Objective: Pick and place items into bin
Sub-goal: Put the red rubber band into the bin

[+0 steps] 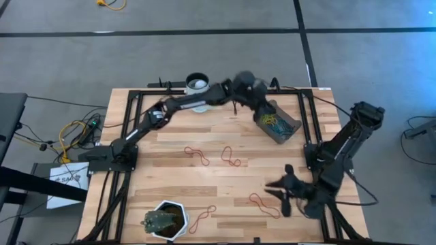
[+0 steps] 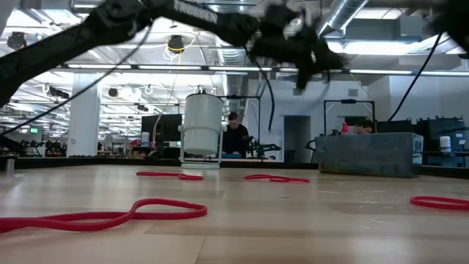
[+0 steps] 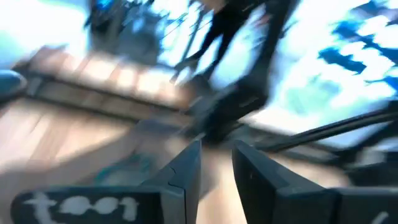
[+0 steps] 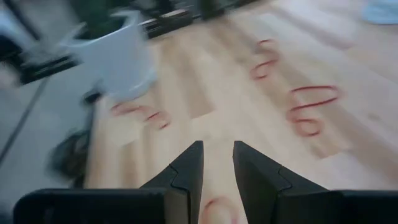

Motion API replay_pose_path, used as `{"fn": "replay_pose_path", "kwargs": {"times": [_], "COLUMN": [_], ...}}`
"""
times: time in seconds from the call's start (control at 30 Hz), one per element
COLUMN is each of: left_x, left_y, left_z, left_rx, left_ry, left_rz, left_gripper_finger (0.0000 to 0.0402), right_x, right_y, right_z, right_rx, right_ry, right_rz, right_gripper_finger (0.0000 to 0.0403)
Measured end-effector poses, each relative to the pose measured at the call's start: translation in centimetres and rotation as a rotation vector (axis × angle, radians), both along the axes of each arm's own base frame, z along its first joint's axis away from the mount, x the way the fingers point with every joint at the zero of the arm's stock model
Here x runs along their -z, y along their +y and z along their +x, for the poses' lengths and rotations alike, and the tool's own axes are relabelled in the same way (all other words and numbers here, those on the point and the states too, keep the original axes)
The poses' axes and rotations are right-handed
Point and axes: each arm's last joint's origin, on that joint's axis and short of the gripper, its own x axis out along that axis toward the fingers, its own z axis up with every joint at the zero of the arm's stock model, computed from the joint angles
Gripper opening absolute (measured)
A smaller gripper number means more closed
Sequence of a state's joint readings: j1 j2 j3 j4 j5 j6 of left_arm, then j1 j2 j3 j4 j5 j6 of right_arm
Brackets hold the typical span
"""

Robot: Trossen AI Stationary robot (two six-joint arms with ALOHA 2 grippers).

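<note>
Overhead, the left end effector (image 1: 262,109) hovers at the bin (image 1: 286,131), fingers narrowly parted, apparently empty. Red items (image 1: 230,157) lie on the table (image 1: 170,139); right end effector (image 1: 285,192) narrowly parted.

I count four red rubber-band loops lying loose on the table: one at centre (image 1: 196,155), one just at its 3 o'clock (image 1: 230,156), one toward 4 o'clock (image 1: 263,204), one toward 6 o'clock (image 1: 202,218). One bin (image 1: 289,132) at 1 o'clock holds a tangled heap of bands (image 1: 272,121), too many to count. One white cup (image 1: 197,84), one plant pot (image 1: 178,231). Two arms.
</note>
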State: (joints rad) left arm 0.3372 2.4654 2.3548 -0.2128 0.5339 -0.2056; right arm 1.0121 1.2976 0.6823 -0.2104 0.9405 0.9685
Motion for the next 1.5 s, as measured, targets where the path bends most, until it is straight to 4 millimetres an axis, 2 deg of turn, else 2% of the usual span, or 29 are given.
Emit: {"fn": "replay_pose_path", "kwargs": {"times": [0.1,0.17,0.27,0.37,0.47,0.57,0.7,0.9,1.0,1.1,1.23,1.5], "left_x": [-4.7,-7.0,-10.6,-14.6,-17.5,-19.9,-22.9,-25.4,-25.5,-24.2,-20.9,-13.3], "left_y": [0.5,0.6,0.3,-1.3,-3.9,-7.5,-12.2,-18.1,-19.8,-21.4,-23.7,-25.8], "left_z": [-2.2,-3.9,-7.3,-11.7,-15.5,-18.5,-22.2,-28.0,-31.3,-33.0,-33.5,-32.8], "left_rx": [0.042,0.048,0.042,-0.003,-0.084,-0.141,-0.208,-0.298,-0.387,-0.451,-0.512,-0.574], "left_ry": [-0.061,-0.050,0.014,0.098,0.211,0.277,0.263,0.262,0.314,0.369,0.392,0.353], "left_rz": [-0.011,-0.010,0.050,0.206,0.354,0.469,0.531,0.601,0.603,0.613,0.661,0.603], "left_gripper_finger": [0.0070,0.0063,0.0053,0.0043,0.0033,0.0026,0.0023,0.0023,0.0023,0.0023,0.0023,0.0023], "right_x": [0.1,0.2,0.3,0.3,0.3,1.1,3.3,7.4,8.5,9.1,9.2,9.3], "right_y": [-1.4,-2.0,-2.3,-2.7,-3.4,-4.3,-5.7,-7.6,-8.6,-9.6,-10.9,-13.1], "right_z": [1.6,2.4,2.8,3.1,3.7,5.0,7.7,11.6,13.2,14.2,14.8,15.2], "right_rx": [0.086,0.080,0.038,0.050,0.080,0.107,0.167,0.136,0.053,-0.002,-0.031,0.007], "right_ry": [0.015,0.054,0.100,0.100,0.105,0.138,0.185,0.256,0.271,0.267,0.276,0.301], "right_rz": [0.024,0.037,0.028,0.011,-0.011,-0.104,-0.197,-0.280,-0.229,-0.188,-0.189,-0.156], "right_gripper_finger": [0.0082,0.0082,0.0082,0.0082,0.0082,0.0082,0.0082,0.0082,0.0082,0.0082,0.0082,0.0082]}}
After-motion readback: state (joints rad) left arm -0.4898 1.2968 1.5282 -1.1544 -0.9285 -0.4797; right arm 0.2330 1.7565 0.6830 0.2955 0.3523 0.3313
